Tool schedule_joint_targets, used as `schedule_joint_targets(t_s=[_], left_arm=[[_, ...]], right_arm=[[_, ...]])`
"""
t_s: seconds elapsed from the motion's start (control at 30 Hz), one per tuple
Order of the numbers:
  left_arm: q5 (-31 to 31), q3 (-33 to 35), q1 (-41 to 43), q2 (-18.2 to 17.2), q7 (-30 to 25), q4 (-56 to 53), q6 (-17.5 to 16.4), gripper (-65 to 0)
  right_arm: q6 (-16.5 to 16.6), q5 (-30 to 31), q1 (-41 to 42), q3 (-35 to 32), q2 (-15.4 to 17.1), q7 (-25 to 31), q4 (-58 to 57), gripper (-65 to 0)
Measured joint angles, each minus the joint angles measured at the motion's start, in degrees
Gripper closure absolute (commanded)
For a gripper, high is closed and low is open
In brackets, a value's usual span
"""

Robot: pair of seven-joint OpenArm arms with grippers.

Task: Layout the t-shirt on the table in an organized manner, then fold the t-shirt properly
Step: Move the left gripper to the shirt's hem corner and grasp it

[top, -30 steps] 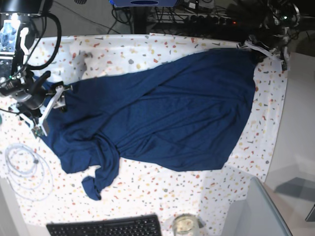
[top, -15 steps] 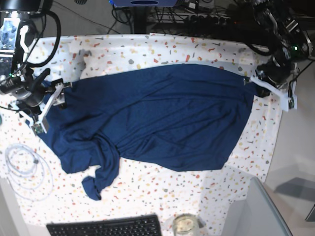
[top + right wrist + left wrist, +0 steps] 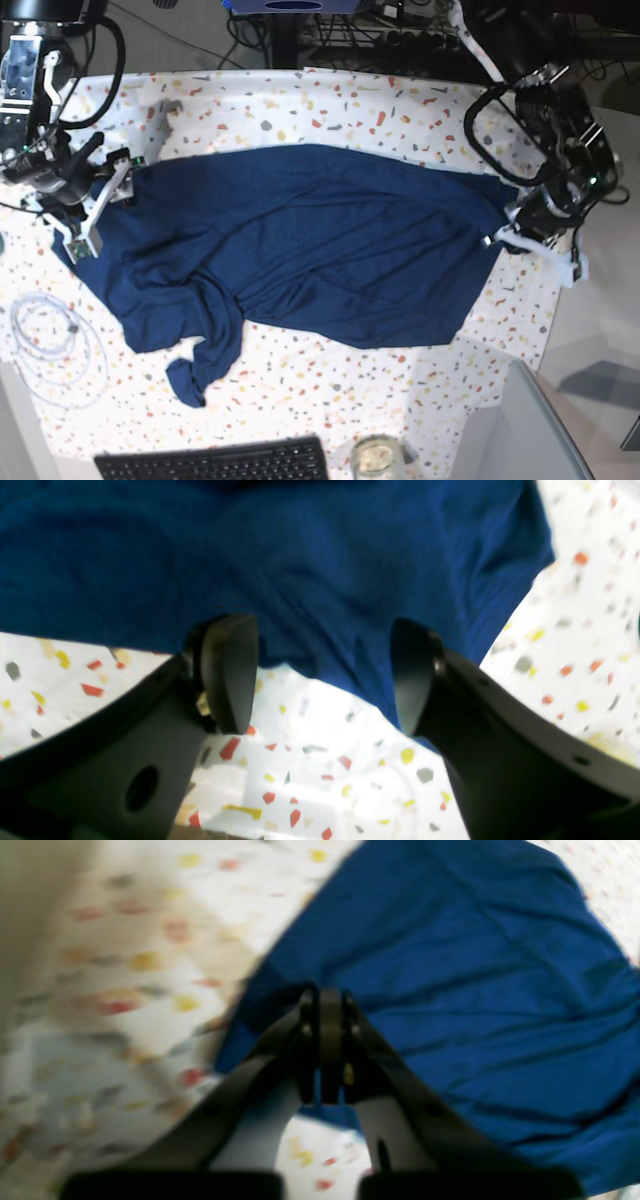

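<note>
Over by the table's (image 3: 300,95) edge, the left gripper (image 3: 325,1005) looks pinched on the t-shirt (image 3: 320,245) corner, though blurry; the right gripper (image 3: 320,675) stands wide apart over its hem.

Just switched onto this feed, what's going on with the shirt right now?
Two arms are working a dark blue t-shirt on the speckled table. The left gripper is shut, apparently pinching the shirt's edge at the base view's right. The right gripper is open over the shirt's other end, jaws straddling the fabric edge without clamping it. The shirt is stretched lengthwise but still wrinkled, with a bunched, twisted part toward the front. No fold has been made yet.
</note>
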Motion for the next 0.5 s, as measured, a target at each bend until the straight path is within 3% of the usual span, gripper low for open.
schedule_joint_targets(t_s=[0.23,0.5], left_arm=[[-0.2,0.9,-3.2,0.8,0.0,0.3,0.0,0.0],[0.1,0.8,1.6,1.0,0.7,4.9,0.1,0.0]], right_arm=[[0.0,0.0,-0.3,0.0,0.0,0.2,-0.3,-39.0],[0.0,-0.2,-0.3,3.9,0.2,0.1,-0.3,-39.0]])
